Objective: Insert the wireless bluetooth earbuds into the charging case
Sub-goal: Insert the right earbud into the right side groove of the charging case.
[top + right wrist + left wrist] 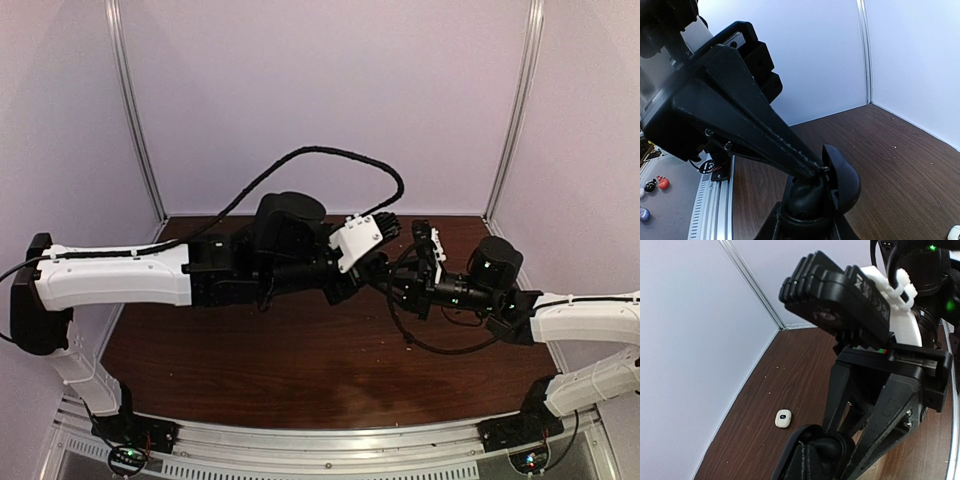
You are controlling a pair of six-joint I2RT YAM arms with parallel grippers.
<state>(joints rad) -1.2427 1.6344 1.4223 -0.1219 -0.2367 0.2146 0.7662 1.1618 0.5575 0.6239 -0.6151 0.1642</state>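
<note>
My two grippers meet above the middle of the table (300,350). My right gripper (807,222) is shut on a black charging case (815,200) and holds it upright in the air, with its lid (842,185) hinged open. Its fingers (837,400) straddle the case (825,455) in the left wrist view. My left gripper (823,170) is shut, with its tips at the case's opening. I cannot see what, if anything, is between them. No earbuds show.
A small white rounded piece with a dark spot (783,418) lies on the wood near the wall; I cannot tell whether it is a case or an earbud. A white thing (955,233) shows at the right wrist view's corner. White walls (320,100) enclose the table.
</note>
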